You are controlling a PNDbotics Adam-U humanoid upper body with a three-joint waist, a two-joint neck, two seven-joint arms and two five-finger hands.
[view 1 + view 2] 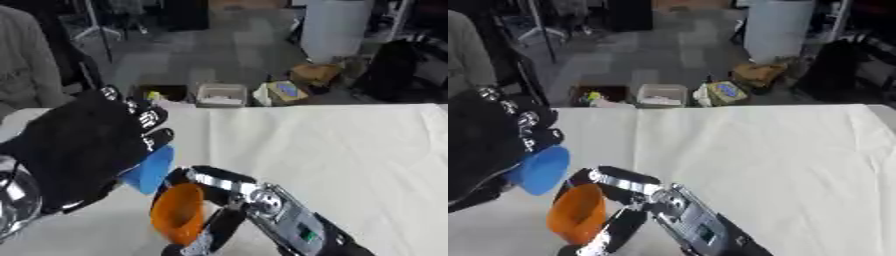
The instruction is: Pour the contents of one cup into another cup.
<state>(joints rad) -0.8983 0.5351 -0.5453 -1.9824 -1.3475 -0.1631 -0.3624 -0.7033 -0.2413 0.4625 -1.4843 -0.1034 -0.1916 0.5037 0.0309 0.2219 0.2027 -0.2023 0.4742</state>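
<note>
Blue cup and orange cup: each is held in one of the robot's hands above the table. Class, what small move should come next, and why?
Probably tip the blue cup a little further so its mouth comes over the orange cup. The left hand holds the blue cup tilted, just above and beside the orange cup, whose open mouth, in the right hand, faces it. Whether anything is flowing cannot be seen.

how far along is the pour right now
Done: both cups are picked up. The left hand holds the blue cup and the right hand holds the orange cup. In hand: the blue cup is tipped, mouth toward the orange one. Left: finishing the pour; I can't see any contents moving.
</note>
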